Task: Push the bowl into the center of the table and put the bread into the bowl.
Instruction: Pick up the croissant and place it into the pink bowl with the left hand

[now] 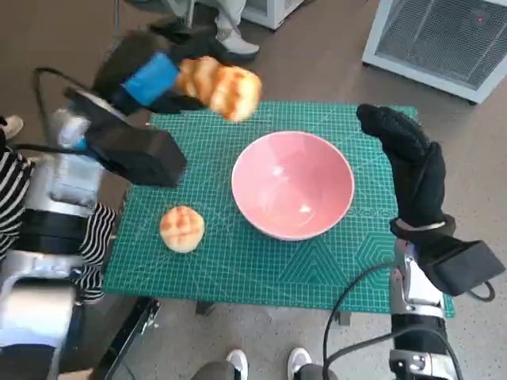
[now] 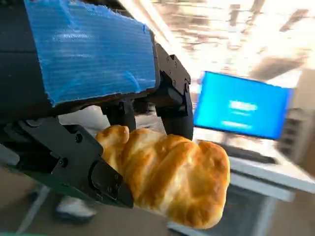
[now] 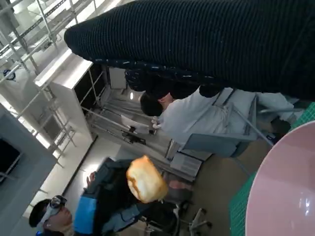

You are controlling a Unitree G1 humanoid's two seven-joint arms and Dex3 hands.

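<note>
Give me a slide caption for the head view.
Left hand holds a bread above the mat, beside the pink bowl; a second bun waits.

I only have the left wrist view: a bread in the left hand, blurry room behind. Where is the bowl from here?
Observer: The pink bowl sits near the middle of the green mat, empty. The held bread is up over the mat's far left edge, not yet above the bowl.
Operator: Is the right hand in the way?
Observer: No. The right hand holds nothing and stands beside the bowl's right rim.
Operator: Anything else on the mat?
Observer: A second, round bread lies on the mat left of the bowl, apart from it.
</note>
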